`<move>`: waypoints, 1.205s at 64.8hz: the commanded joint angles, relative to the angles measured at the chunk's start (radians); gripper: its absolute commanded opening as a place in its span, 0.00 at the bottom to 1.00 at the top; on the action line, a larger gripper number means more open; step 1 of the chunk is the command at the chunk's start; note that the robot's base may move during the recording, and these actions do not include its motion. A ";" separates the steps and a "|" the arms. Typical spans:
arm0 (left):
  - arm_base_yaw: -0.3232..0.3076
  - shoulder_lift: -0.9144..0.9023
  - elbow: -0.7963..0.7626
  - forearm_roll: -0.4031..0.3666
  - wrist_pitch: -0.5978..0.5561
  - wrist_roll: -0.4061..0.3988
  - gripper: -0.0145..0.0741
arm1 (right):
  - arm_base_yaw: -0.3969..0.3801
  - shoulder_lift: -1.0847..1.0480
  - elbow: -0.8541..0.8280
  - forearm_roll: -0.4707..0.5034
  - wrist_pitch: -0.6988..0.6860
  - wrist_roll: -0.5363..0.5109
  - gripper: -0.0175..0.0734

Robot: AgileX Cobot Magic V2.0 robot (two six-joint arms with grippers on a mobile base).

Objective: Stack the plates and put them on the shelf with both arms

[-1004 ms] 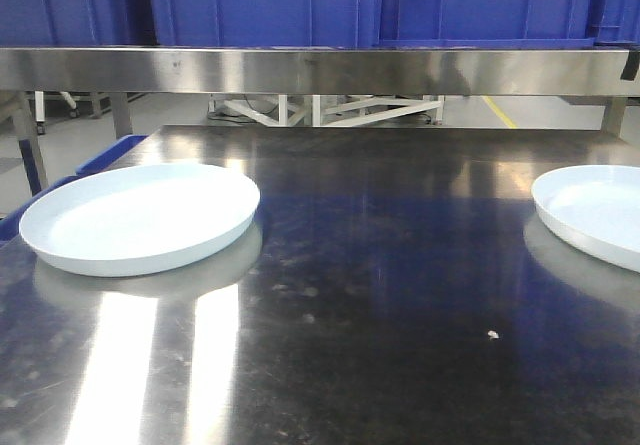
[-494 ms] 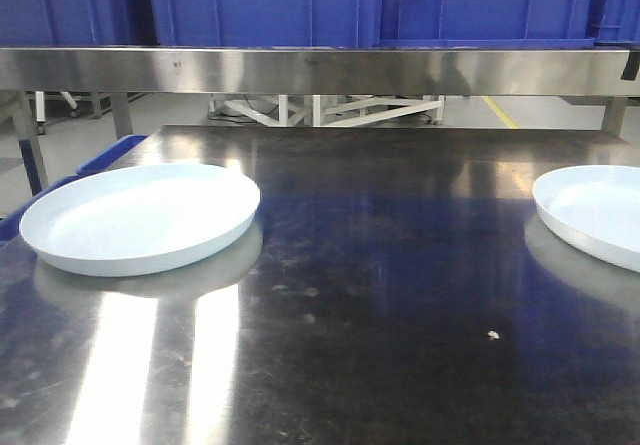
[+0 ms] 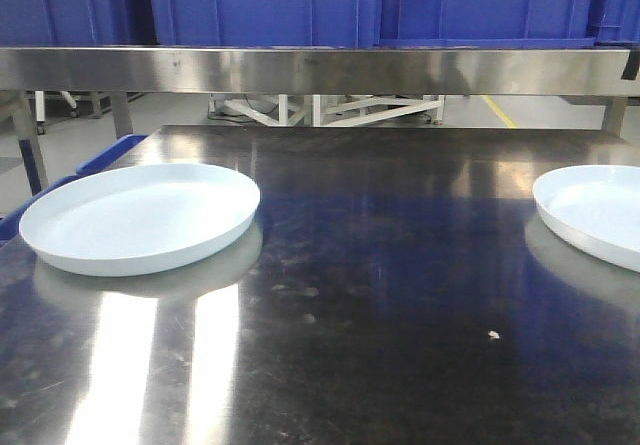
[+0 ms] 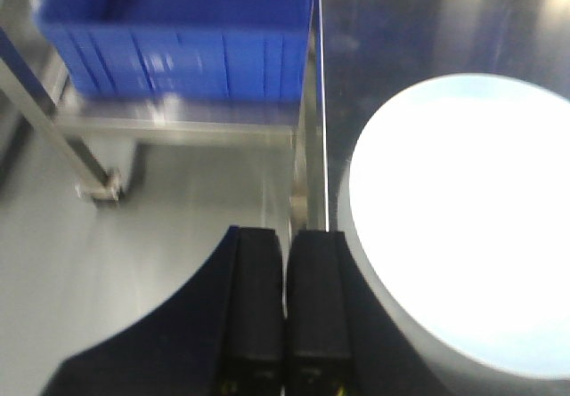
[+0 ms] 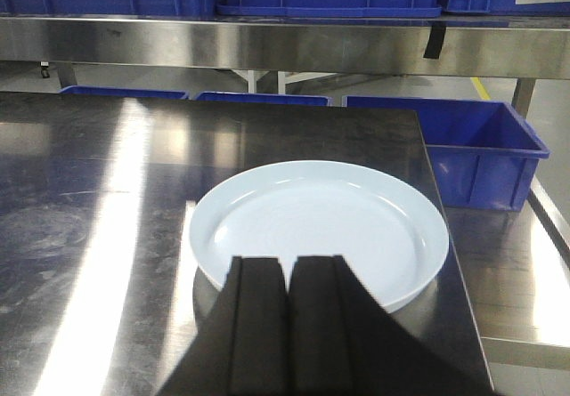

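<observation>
Left half of front view, left plate: lies flat on the dark steel tabletop, close to its left edge.
Right edge of front view, right plate: flat on the same tabletop, cut off by the frame, well apart from the left plate.
Shelf rail: spans the upper frame behind the table; blue crates stand on it.
Front view limit: neither arm appears.
Left gripper: seen only in the left wrist view, bottom centre; fingers pressed together, nothing between them, just beside the left plate's rim, over the table edge. No contact.
Right gripper: seen only in the right wrist view, bottom centre; fingers closed, empty, overlapping the right plate's near rim.
Lower crate: right of frame, below the table.
</observation>
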 commanded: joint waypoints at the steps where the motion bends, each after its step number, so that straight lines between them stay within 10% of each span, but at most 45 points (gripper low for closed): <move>1: -0.008 0.106 -0.126 -0.025 0.027 -0.011 0.26 | -0.005 -0.018 -0.002 -0.007 -0.092 -0.004 0.25; 26: -0.008 0.452 -0.451 -0.078 0.358 -0.011 0.26 | -0.005 -0.018 -0.002 -0.007 -0.092 -0.004 0.25; 78: -0.054 0.684 -0.658 -0.093 0.494 -0.011 0.56 | -0.005 -0.018 -0.002 -0.007 -0.092 -0.004 0.25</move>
